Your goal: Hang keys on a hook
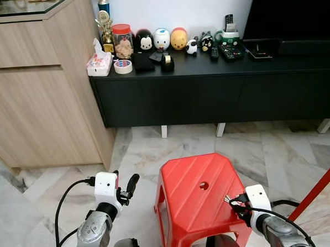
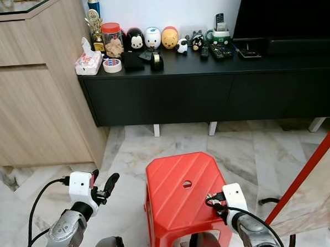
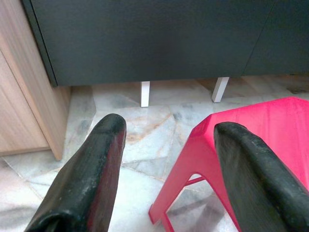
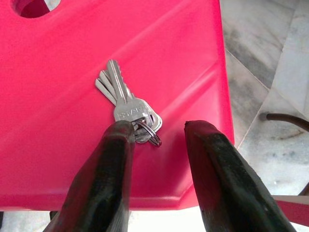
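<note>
Red plastic stool [image 1: 199, 196] taken as the landmark; it stands on the marble floor [image 1: 139, 158], in front of the long black cabinet [image 1: 208, 93].

Keys [image 4: 126, 106]: a small silver bunch on a split ring, lying flat on the stool's top surface close to its right-hand edge, blades pointing toward the round hole [image 1: 204, 185] in the middle of the seat. In the head views the bunch is tiny and only its tips show past the right wrist.

Right gripper [image 4: 157, 130]: low over the stool's right edge, fingers parted. One finger [image 4: 116, 145] overlaps the ring end of the keys and hides part of it; whether it touches the ring or sits just above cannot be told. The other finger stands apart from the bunch. Nothing is clamped between them.

Left gripper [image 3: 166, 135]: off the stool's left side, above the floor, fingers wide apart and empty.

Behind the stool, on the cabinet's top: round character figurines [image 1: 161, 39], a jar with a red lid [image 1: 122, 40], a roll of tape [image 1: 123, 66], remote controls [image 1: 227, 51]. A wooden cupboard [image 1: 36, 91] stands left of the cabinet, cut off by the picture's edge. A red pole [image 1: 318, 187] slants past the stool's right side, its upper end out of frame.
</note>
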Motion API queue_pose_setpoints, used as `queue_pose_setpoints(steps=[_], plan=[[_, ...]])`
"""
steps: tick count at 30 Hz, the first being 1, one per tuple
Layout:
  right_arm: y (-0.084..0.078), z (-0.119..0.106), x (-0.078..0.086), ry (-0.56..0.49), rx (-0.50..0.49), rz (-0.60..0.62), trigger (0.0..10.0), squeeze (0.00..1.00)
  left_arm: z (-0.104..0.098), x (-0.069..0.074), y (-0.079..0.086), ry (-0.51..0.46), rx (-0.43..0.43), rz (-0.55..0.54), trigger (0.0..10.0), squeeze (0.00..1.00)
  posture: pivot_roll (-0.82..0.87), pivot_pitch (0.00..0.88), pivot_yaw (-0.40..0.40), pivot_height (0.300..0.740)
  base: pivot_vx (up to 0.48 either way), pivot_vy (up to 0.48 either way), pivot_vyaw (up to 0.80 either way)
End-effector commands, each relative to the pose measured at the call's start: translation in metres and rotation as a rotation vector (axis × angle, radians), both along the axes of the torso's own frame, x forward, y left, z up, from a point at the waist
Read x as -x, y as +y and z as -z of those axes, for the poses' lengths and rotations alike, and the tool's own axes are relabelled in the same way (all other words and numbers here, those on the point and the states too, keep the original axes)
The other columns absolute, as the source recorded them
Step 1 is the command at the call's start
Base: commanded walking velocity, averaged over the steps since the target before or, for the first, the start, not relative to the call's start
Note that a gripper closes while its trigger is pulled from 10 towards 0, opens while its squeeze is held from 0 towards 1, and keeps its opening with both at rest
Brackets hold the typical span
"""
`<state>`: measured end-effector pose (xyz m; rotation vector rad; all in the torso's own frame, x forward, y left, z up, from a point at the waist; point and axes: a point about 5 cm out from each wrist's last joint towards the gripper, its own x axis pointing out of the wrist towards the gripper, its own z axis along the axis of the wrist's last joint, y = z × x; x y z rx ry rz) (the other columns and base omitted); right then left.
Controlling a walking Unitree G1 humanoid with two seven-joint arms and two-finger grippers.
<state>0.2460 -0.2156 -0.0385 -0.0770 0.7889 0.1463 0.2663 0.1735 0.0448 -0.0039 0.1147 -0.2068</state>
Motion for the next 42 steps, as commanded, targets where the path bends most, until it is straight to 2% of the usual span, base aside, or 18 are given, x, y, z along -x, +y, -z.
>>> queue_pose_setpoints(steps=[1,14,15,16,17,18,20,21,36,42], plan=[[-0.003,0.001,0.002,0.014,-0.010,0.031,10.0,0.00,-0.002,-0.002,0.001,-0.008,-0.016,0.009,10.0,0.00,0.05,0.000,-0.038,0.599,0.000,0.000,0.00],[-0.002,0.001,0.002,0.010,-0.029,0.049,9.9,0.00,-0.002,-0.002,0.001,-0.008,-0.019,0.005,10.0,0.00,0.05,0.000,-0.038,0.599,0.000,0.000,0.00],[-0.002,0.001,0.002,0.010,-0.030,0.048,9.3,0.00,-0.002,-0.002,0.001,-0.008,-0.018,0.005,10.0,0.00,0.05,0.000,-0.038,0.599,0.000,0.000,0.00],[-0.002,0.001,0.001,0.010,-0.031,0.047,4.3,0.00,-0.002,-0.002,0.001,-0.008,-0.018,0.004,10.0,0.00,0.05,0.000,-0.038,0.599,0.000,0.000,0.00],[-0.002,0.001,0.001,0.010,-0.031,0.047,4.3,0.00,-0.002,-0.002,0.001,-0.008,-0.018,0.004,10.0,0.00,0.05,0.000,-0.038,0.599,0.000,0.000,0.00],[-0.001,0.001,0.001,0.009,-0.033,0.046,1.1,0.00,-0.002,-0.002,0.001,-0.007,-0.019,0.003,10.0,0.00,0.05,0.000,-0.038,0.599,0.000,0.000,0.00],[-0.001,0.001,0.001,0.009,-0.033,0.046,1.1,0.00,-0.002,-0.002,0.001,-0.007,-0.020,0.003,10.0,0.00,0.05,0.000,-0.038,0.599,0.000,0.000,0.00],[0.000,0.001,0.001,0.007,-0.036,0.044,0.1,0.00,-0.002,-0.003,0.001,-0.006,-0.021,0.003,10.0,0.00,0.05,0.000,-0.038,0.599,0.000,0.000,0.00],[0.009,0.002,0.000,-0.003,-0.046,0.028,0.0,0.00,0.000,-0.002,0.001,0.002,-0.028,-0.001,10.0,0.00,0.06,0.000,-0.037,0.599,0.000,0.000,0.00],[0.017,-0.002,-0.006,-0.060,-0.056,0.023,0.0,0.00,0.001,-0.002,0.000,0.005,-0.035,-0.003,10.0,0.00,0.06,0.000,-0.041,0.599,0.000,0.000,0.00]])
